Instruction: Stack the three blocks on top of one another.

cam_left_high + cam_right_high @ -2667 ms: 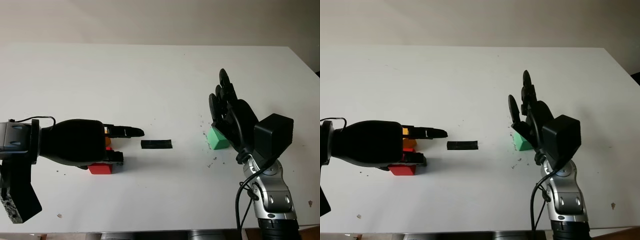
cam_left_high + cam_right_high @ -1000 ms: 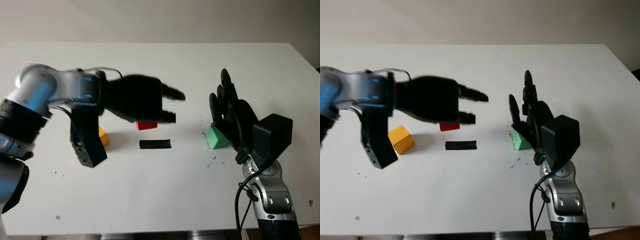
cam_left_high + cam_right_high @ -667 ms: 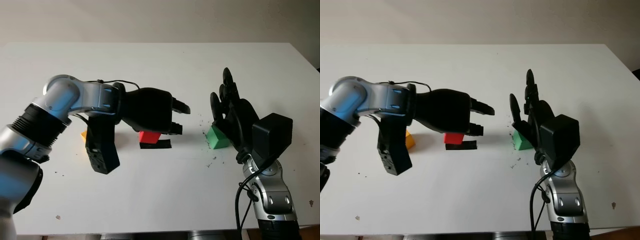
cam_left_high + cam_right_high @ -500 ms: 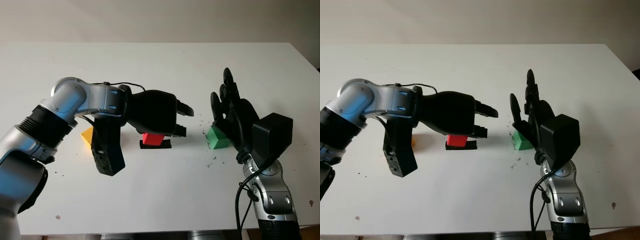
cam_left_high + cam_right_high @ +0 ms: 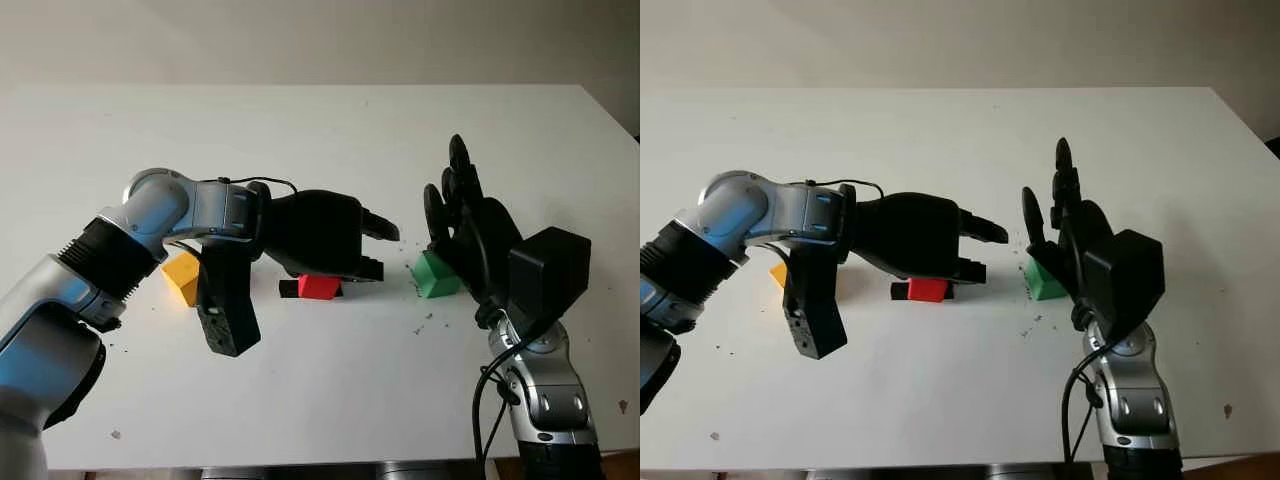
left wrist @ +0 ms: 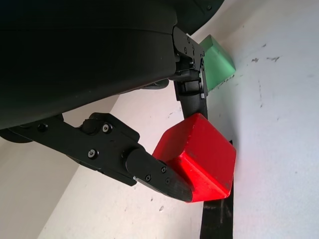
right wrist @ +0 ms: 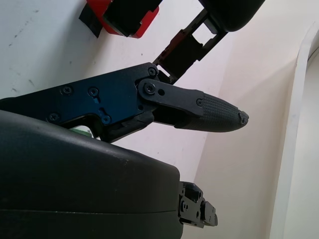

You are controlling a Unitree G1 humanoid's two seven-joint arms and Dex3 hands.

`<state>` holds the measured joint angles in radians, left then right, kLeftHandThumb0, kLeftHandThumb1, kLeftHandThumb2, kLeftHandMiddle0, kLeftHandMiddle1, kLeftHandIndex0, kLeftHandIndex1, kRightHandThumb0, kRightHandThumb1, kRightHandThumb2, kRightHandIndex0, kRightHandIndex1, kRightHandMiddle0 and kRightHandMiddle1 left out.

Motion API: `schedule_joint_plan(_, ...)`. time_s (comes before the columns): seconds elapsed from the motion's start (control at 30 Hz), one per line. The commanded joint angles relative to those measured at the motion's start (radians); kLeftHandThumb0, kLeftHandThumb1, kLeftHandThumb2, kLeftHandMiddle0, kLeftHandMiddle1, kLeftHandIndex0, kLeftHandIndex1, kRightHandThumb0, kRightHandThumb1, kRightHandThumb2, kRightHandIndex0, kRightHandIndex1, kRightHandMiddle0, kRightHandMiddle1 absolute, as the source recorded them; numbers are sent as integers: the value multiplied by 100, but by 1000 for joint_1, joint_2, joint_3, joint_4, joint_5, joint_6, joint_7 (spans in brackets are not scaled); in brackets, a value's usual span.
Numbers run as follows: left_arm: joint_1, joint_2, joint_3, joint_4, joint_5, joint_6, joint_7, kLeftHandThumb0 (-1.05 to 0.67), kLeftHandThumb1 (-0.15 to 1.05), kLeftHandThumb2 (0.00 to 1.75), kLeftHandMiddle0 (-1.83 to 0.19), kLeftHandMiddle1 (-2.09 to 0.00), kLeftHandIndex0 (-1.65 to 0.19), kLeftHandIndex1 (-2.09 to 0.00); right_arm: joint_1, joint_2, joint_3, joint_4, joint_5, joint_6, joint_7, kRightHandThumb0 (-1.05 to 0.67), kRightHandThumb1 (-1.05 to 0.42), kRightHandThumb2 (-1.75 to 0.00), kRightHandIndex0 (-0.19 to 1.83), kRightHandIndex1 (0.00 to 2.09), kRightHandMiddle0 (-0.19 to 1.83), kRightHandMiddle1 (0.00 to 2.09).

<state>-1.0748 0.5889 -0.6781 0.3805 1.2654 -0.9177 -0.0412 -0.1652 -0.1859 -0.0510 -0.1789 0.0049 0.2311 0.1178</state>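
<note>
No readable markings. Left hand (image 5: 335,250) grips red block (image 5: 320,287), now down on the black tape strip (image 5: 289,288). Right hand (image 5: 470,225) open, unmoved, at 3 o'clock of green block (image 5: 434,275). Yellow block (image 5: 183,276) at 9 o'clock.

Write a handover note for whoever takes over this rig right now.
Left hand: shut on the red block, which is at the black tape mark mid-table.
Right hand: open, beside the green block, not grasping it.
Yellow block: on the table, left of the red one.
Done: nothing is stacked.
Left: release the red block, then stack the other two on it.
</note>
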Motion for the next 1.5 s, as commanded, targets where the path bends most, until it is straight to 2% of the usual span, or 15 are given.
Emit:
schedule_joint_plan(0.0,-2,10,-13,-1,8,9,10,-37,97,6,-24,-5,-36,-164,1,-2,-9,-15,8,-15,2,-72,-105,-65,-19,0,-19,0)
schedule_joint_plan(0.27,21,33,-25,-26,38,38,24,-39,96,5,-15,-1,-28,-151,-2,-4,-10,-12,3,-4,1,-73,-105,-65,-19,0,-19,0)
schedule_joint_plan(0.33,30,45,-28,-35,57,47,54,-40,96,5,-12,-1,-24,-133,-3,-5,-9,-14,1,0,2,-72,-105,-65,-19,0,-19,0)
schedule_joint_plan(0.43,45,54,-24,-23,43,46,88,-40,96,5,-8,-3,-22,-88,-8,-6,-12,-5,9,-4,12,-71,-105,-66,-19,0,-19,0)
schedule_joint_plan(0.53,54,66,-21,-36,22,39,60,-47,99,5,0,-4,-19,-39,-12,-9,-10,-3,5,2,13,-71,-105,-66,-19,0,-19,0)
schedule_joint_plan(0.6,65,70,-16,-40,9,41,54,-49,99,5,3,-4,-17,-23,-15,-10,-9,-1,5,0,16,-71,-105,-66,-19,0,-19,0)
schedule_joint_plan(0.87,78,92,-7,-51,-18,37,63,-62,99,5,6,-4,-9,-10,-18,-10,-10,2,0,-7,15,-70,-105,-67,-19,0,-19,0)
schedule_joint_plan(1.03,70,116,5,-62,-1,62,68,-49,95,4,10,-3,6,-2,-19,-10,-12,11,3,-16,18,-71,-105,-65,-19,0,-19,0)
schedule_joint_plan(1.13,63,149,25,-84,22,109,44,-50,91,3,15,-2,16,0,-18,-10,-9,14,-1,-19,18,-72,-105,-65,-19,0,-19,0)
schedule_joint_plan(1.23,59,182,48,-89,51,156,53,-42,88,3,17,-3,19,0,-16,-3,-12,12,12,-10,20,-72,-105,-65,-19,0,-19,0)
schedule_joint_plan(1.37,55,218,107,-37,7,198,93,-29,88,5,14,-5,17,-3,-13,-5,-9,15,9,-15,22,-72,-105,-65,-19,0,-19,0)
schedule_joint_plan(1.4,53,226,123,-27,-9,205,90,-34,87,4,12,-6,14,-5,-14,-4,-8,14,7,-13,19,-72,-105,-65,-19,0,-19,0)
schedule_joint_plan(1.47,51,237,174,-5,-111,220,-2,-61,86,5,12,-6,14,-5,-13,-3,-5,13,0,-13,14,-72,-105,-65,-19,0,-19,0)
